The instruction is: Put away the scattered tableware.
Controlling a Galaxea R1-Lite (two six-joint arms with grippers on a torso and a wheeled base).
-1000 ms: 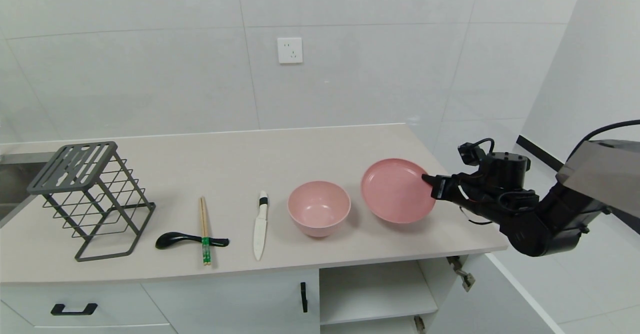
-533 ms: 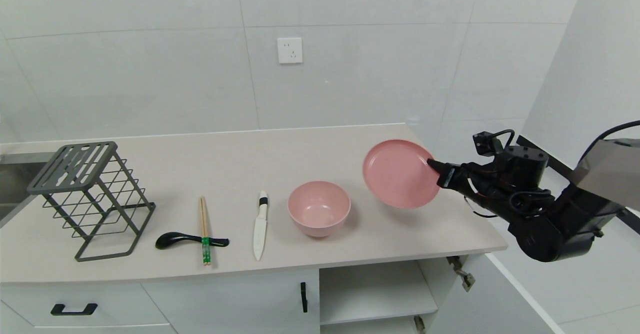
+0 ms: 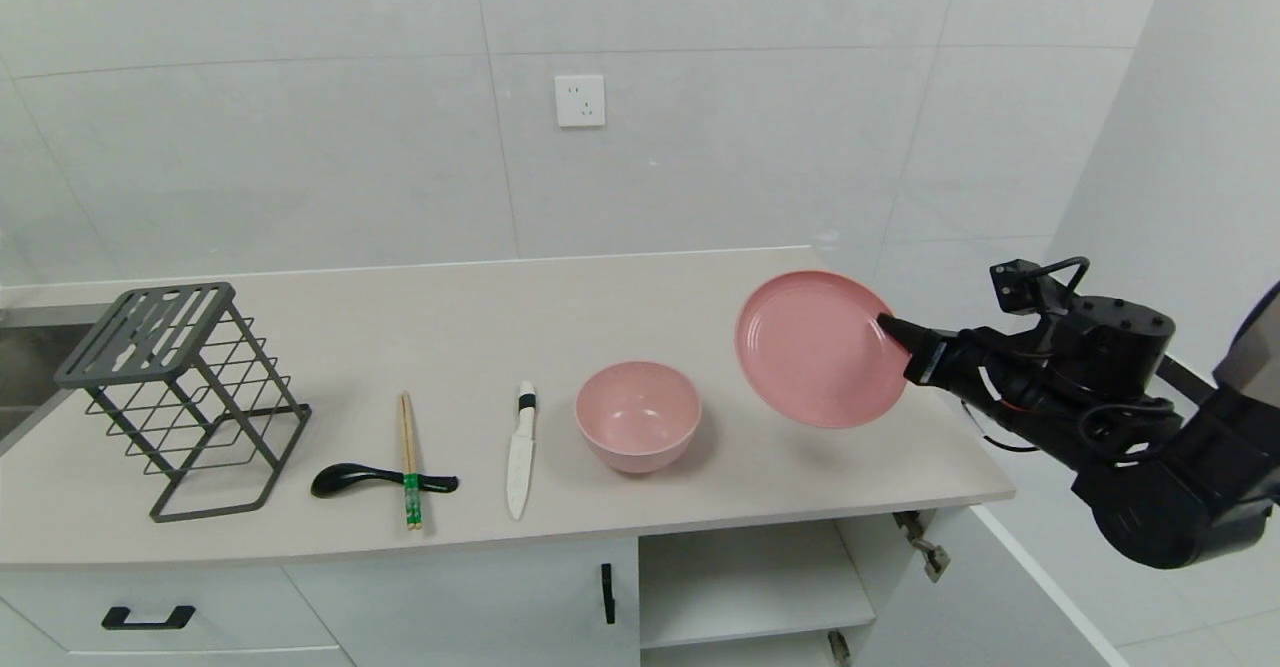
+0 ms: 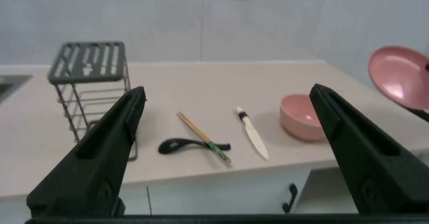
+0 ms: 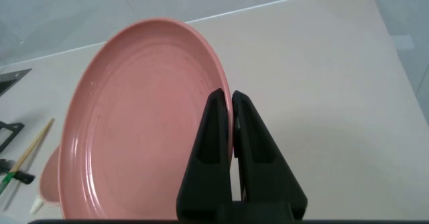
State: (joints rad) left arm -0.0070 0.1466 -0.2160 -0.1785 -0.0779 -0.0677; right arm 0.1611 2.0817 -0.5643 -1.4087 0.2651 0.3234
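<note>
A pink plate point(image 3: 815, 347) hangs tilted above the counter's right end, and my right gripper point(image 3: 895, 335) is shut on its right rim. The right wrist view shows both fingers point(image 5: 216, 127) pinched over the plate's point(image 5: 141, 117) edge. On the counter lie a pink bowl point(image 3: 637, 415), a white knife point(image 3: 521, 447), chopsticks point(image 3: 409, 457) and a black spoon point(image 3: 370, 477), the chopsticks crossing the spoon. My left gripper point(image 4: 228, 93) stands open, held back in front of the counter, holding nothing.
A dark wire rack point(image 3: 180, 397) stands at the counter's point(image 3: 560, 307) left end. An open cabinet shelf point(image 3: 750, 587) sits under the right end, its door swung out. The counter ends just right of the plate.
My right gripper has lifted the plate off the counter, carrying it up and to the right and tilting it. The other tableware has not moved.
</note>
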